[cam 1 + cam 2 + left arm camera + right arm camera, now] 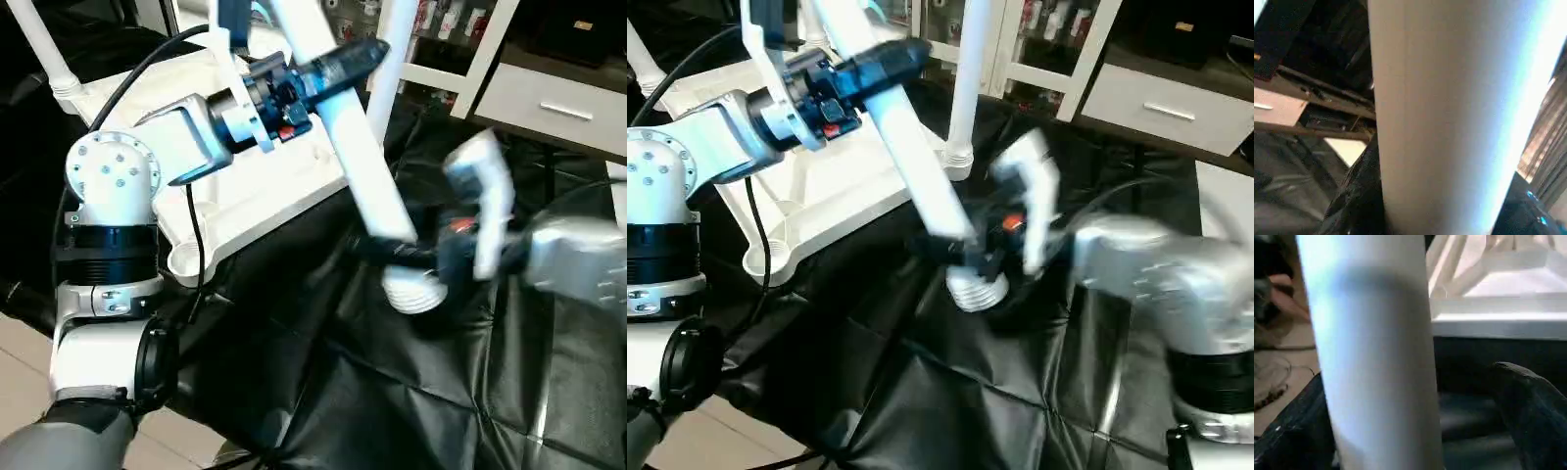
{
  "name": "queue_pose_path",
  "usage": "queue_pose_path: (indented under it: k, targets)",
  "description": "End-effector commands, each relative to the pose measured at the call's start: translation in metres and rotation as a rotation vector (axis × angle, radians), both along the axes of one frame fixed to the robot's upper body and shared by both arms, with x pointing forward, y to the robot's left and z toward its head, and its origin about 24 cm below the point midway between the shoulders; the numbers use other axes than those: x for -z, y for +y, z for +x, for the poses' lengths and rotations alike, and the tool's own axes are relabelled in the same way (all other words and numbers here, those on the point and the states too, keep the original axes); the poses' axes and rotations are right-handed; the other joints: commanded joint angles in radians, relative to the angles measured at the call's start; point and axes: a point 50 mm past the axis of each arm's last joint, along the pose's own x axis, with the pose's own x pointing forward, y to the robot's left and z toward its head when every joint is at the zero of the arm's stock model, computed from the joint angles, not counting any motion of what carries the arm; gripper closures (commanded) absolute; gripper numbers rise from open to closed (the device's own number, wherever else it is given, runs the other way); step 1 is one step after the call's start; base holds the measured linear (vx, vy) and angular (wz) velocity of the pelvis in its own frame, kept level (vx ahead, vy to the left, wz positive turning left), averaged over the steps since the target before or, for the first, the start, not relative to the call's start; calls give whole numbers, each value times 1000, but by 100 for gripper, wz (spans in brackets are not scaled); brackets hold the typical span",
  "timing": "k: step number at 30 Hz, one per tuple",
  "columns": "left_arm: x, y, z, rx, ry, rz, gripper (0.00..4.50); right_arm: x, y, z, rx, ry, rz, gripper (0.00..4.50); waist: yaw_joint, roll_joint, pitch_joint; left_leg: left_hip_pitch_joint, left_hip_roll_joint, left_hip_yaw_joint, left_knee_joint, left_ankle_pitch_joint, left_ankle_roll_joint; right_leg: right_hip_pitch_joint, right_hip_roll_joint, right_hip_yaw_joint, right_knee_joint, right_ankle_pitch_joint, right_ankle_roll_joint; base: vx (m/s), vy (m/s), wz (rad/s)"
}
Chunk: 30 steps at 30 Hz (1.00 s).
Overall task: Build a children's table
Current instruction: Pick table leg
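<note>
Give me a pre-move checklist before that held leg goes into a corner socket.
1. Left gripper shut on the held leg: ok.
2. Right gripper around the leg's lower part, fingers spread with a gap on one side in its wrist view: not ok as a grip.
3. Ribbed end free, hanging over the black sheet: ok.
4. Near corner socket of the tabletop vacant: ok.
5. Leg lined up with that socket: not ok, it slants well to the side.
6. Standing leg seated in its socket: cannot tell.

Even indoor light is seen; the right forearm [578, 259] is smeared by motion blur, the black sheet [392, 392] streaked with glare.
</note>
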Motion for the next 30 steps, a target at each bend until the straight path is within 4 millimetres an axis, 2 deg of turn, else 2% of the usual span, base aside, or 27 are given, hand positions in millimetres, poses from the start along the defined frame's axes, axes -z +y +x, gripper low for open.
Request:
queue_pose_path:
  k: [1, 6, 10, 15, 20, 30]
  targets:
    - [-6, -4, -8, 54, -72, 21, 278, -3, 0, 1, 11, -19, -11, 0, -3, -1, -72, 30, 66, -37, -67, -49, -9, 59, -104, 66, -60, -81, -189, 0, 0, 0]
    - [-3, -5, -11, 91, -120, 94, 278, -6, 0, 2, 8, -22, 11, 0, -4, -2, -74, 31, 66, -36, -64, -20, 17, 59, -102, 65, -53, -12, -213, 0, 0, 0]
    - [3, -6, -12, 128, -159, 183, 278, -10, 5, -4, -64, -14, 56, 0, -4, 2, -72, 33, 67, -35, -66, -40, 13, 58, -102, 66, -56, -40, -212, 0, 0, 0]
    - [4, -8, -12, 158, -186, 212, 278, -9, 11, -11, -134, 4, 76, 0, -3, 3, -75, 32, 68, -36, -65, -44, 8, 61, -103, 65, -54, -38, -217, 0, 0, 0]
    - [2, -9, -11, 171, -214, 215, 278, 0, 15, -16, -161, 38, 70, 0, -2, 5, -78, 31, 67, -36, -63, -28, 11, 61, -103, 64, -48, 10, -236, 0, 0, 0]
    - [1, -9, -11, 206, -247, 216, 278, 15, 15, -18, -134, 96, 37, 0, -1, 5, -77, 31, 66, -36, -64, -38, 6, 62, -105, 65, -50, -9, -240, 0, 0, 0]
